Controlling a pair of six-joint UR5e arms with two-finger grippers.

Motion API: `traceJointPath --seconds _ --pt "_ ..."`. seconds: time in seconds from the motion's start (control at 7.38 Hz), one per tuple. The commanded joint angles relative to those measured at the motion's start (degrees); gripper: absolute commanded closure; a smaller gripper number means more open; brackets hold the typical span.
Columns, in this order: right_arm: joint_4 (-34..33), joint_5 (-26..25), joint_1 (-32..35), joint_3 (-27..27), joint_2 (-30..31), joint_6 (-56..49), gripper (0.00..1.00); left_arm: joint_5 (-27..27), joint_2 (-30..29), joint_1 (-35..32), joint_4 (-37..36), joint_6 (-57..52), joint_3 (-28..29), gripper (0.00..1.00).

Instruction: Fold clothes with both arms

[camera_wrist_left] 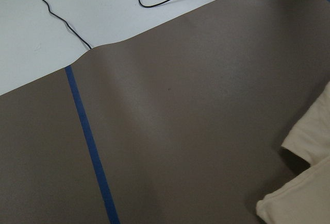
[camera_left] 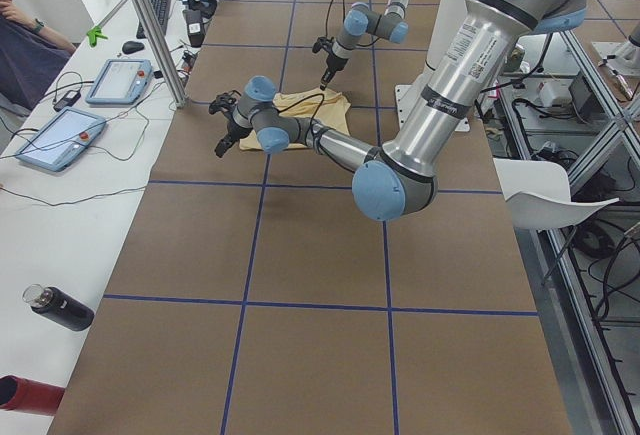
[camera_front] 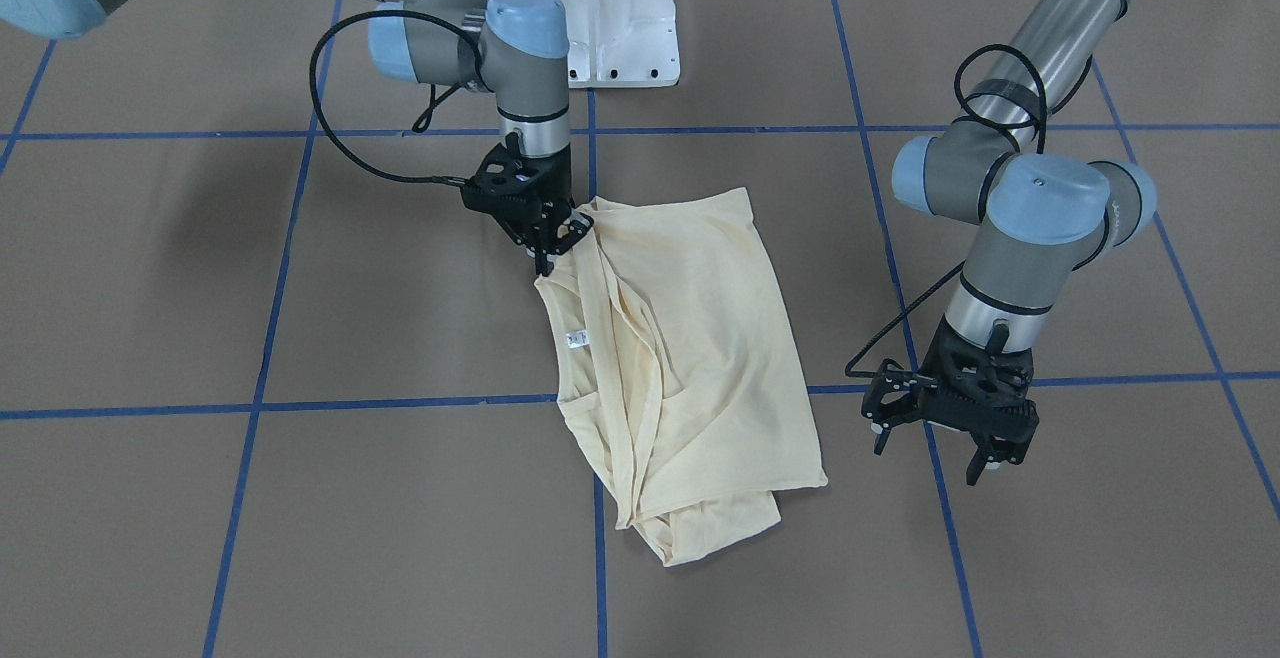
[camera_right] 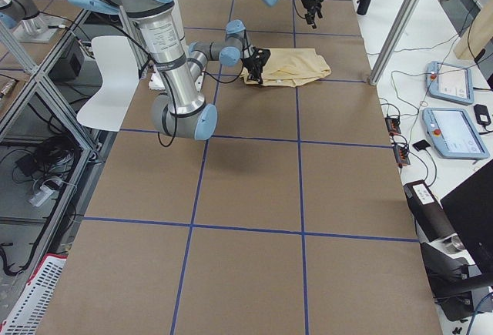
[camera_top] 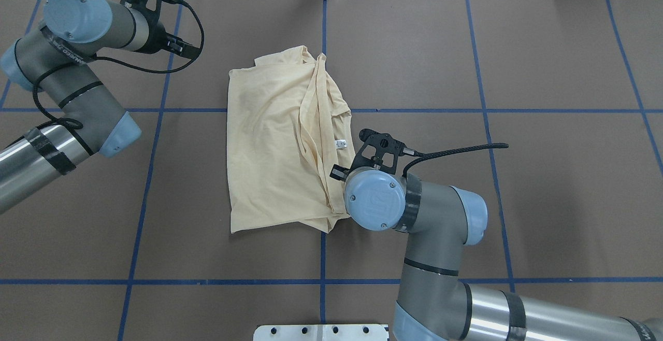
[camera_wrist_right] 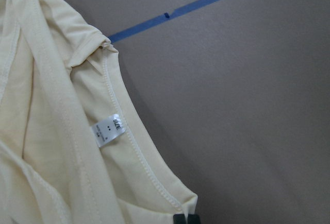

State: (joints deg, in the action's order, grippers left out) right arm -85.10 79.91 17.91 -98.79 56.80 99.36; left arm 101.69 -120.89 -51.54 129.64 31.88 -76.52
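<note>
The clothes are one pale cream-yellow shirt (camera_front: 700,338) (camera_top: 269,144), lying folded and rumpled at the table's middle, its print hidden. Its small white neck tag (camera_front: 576,340) (camera_wrist_right: 108,130) faces up near the collar. My right gripper (camera_front: 545,256) (camera_wrist_right: 185,218) is shut on the shirt's edge at the corner nearest the robot, beside the collar. In the overhead view the right wrist covers that grip. My left gripper (camera_front: 925,463) (camera_top: 178,46) hangs open over bare table, well clear of the shirt's far side. The left wrist view catches only a shirt corner (camera_wrist_left: 309,193).
Brown table covering carries blue tape grid lines (camera_front: 260,338). The white pedestal base (camera_front: 600,18) stands at the robot's side. Beyond the far table edge, a side bench holds tablets (camera_left: 60,135) and a bottle (camera_left: 60,307); a seated person (camera_left: 25,45) is there. A metal post (camera_left: 150,25) rises nearby.
</note>
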Motion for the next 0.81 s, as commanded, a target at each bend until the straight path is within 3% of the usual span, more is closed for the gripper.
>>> traceJointPath --seconds 0.0,0.14,0.41,0.68 --pt "-2.09 -3.00 -2.44 -2.90 1.47 -0.13 0.69 0.00 0.39 0.04 0.00 0.20 -0.82 0.00" --pt "-2.18 -2.66 -1.83 -2.90 1.73 -1.88 0.01 0.00 0.39 0.04 0.00 0.20 -0.91 0.00" --pt "-2.18 1.53 4.29 -2.38 0.42 -11.00 0.00 0.00 0.39 0.04 0.00 0.20 -0.91 0.00" --pt "-2.09 2.71 5.82 4.61 -7.01 -11.21 0.00 0.00 0.83 0.04 0.00 0.20 -1.08 0.00"
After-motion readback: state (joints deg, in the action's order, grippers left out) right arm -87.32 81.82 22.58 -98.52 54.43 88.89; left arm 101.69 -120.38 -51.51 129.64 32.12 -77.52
